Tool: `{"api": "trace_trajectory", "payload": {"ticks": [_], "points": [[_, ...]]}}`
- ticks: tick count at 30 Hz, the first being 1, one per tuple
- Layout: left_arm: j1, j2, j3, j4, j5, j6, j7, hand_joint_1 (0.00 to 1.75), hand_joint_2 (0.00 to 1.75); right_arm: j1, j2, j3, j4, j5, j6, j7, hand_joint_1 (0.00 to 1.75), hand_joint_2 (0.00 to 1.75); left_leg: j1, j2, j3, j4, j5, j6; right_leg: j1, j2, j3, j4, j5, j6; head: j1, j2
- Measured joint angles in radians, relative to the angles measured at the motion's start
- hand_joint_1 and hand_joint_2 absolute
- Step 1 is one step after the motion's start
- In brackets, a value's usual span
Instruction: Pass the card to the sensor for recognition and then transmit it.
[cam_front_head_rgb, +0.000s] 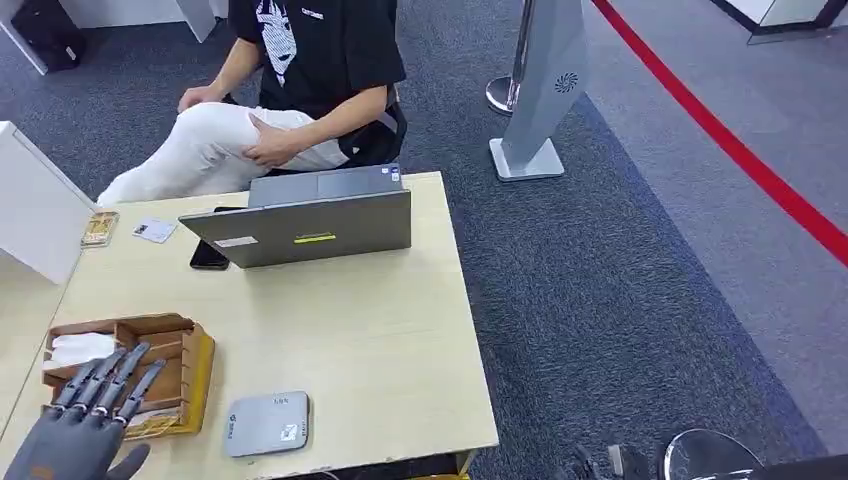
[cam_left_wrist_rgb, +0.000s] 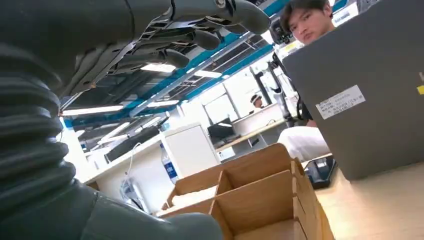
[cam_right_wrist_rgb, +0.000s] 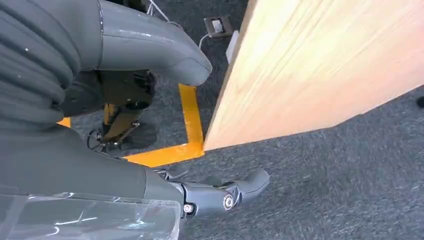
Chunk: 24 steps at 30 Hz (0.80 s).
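**Left hand over the wooden box, card still across the counter**

Head view: the left hand (cam_front_head_rgb: 85, 415) hovers at the near left corner of the counter (cam_front_head_rgb: 380, 330), fingers spread and straight, holding nothing. It sits right above a wooden box (cam_front_head_rgb: 175, 365) with several compartments; one back compartment has something white in it, can't tell what. Just beside the box lies a flat grey sensor (cam_front_head_rgb: 267, 423) with a small logo, too tiny to read. The card (cam_front_head_rgb: 154, 230) lies at the far left of the counter, next to a small yellowish packet (cam_front_head_rgb: 100, 228). A grey laptop (cam_front_head_rgb: 310, 225) stands open with its lid towards the robot, carrying a white label and a yellow sticker, both unreadable. A black phone (cam_front_head_rgb: 208, 254) lies by its left corner. A person (cam_front_head_rgb: 290, 90) in a black shirt sits behind the counter.

Left wrist view: fingers (cam_left_wrist_rgb: 200, 37) stretched out above the box dividers, nothing between them. The laptop's white label shows printed lines, too blurry to read.

Right wrist view: the right hand (cam_right_wrist_rgb: 150, 115) hangs below the counter edge over grey carpet and yellow floor tape (cam_right_wrist_rgb: 190, 120), fingers loosely apart, nothing in it.
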Motion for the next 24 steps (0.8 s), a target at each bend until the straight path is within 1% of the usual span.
{"api": "trace_trajectory", "payload": {"ticks": [15,24], "points": [[-0.029,-0.003,0.002,0.095,-0.016,-0.024,-0.003,0.0,1.75,-0.019,0.0,0.0,0.024,0.013,0.014,-0.01,0.0,1.75,0.0,0.0,0.0,0.0,0.0,0.0,0.0,0.0,0.0,0.0,0.0,0.0,0.0,0.0],[-0.028,-0.013,0.006,0.108,-0.017,-0.05,-0.004,0.0,1.75,-0.019,0.0,0.0,0.029,0.018,0.015,-0.014,0.0,1.75,0.0,0.0,0.0,0.0,0.0,0.0,0.0,0.0,0.0,0.0,0.0,0.0,0.0,0.0]]}}
